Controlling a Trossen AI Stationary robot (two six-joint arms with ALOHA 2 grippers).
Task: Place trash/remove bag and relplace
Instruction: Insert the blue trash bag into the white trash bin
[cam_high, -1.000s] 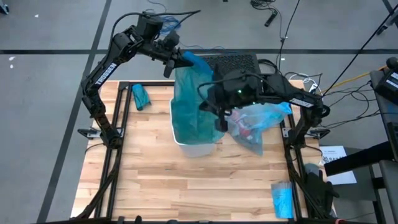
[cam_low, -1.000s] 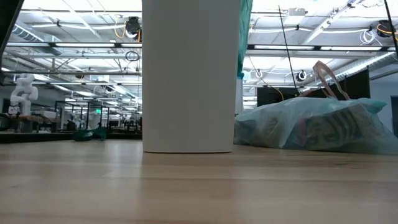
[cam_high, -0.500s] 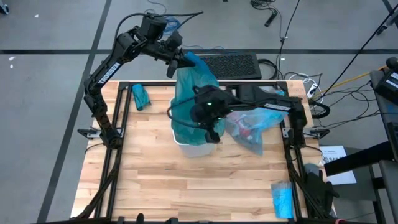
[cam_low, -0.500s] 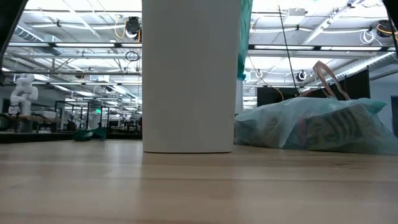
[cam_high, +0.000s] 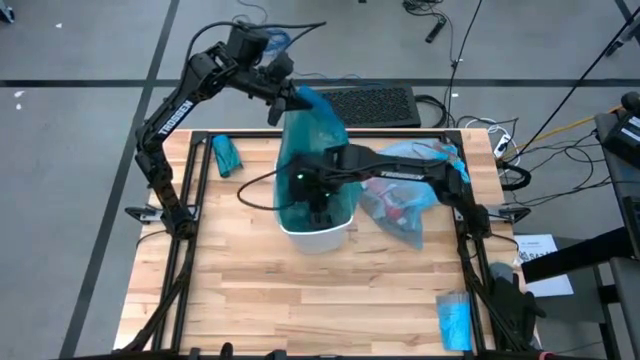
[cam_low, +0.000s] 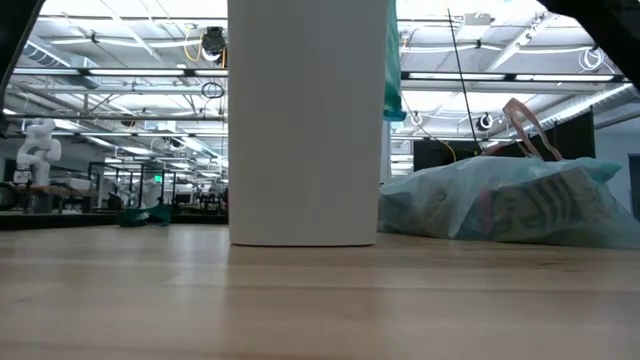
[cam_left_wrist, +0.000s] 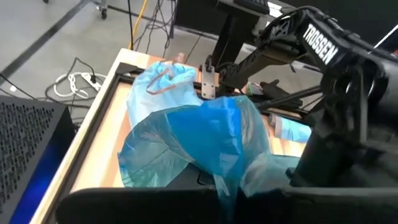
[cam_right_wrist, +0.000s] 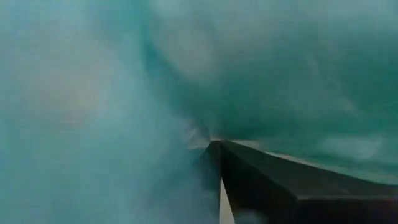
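Bag (cam_high: 410, 195), pale blue, crinkly, stuffed, beside bin (cam_high: 318, 236); left pincer (cam_high: 287, 98) clenched on teal liner (cam_high: 305, 150).

Pale-blue bag (cam_high: 408, 196) of trash, slumped just beside bin.

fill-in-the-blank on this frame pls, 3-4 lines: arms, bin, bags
The left gripper holds up one edge of the teal-green bag, which hangs into the white ____.
The right gripper reaches down ____ that bag.
The full pale blue bag lies on the table on the bin's ____ side in the high view.
A small folded blue packet lies near the table's front-____ corner in the high view.

Missing words: bin; inside; right; right
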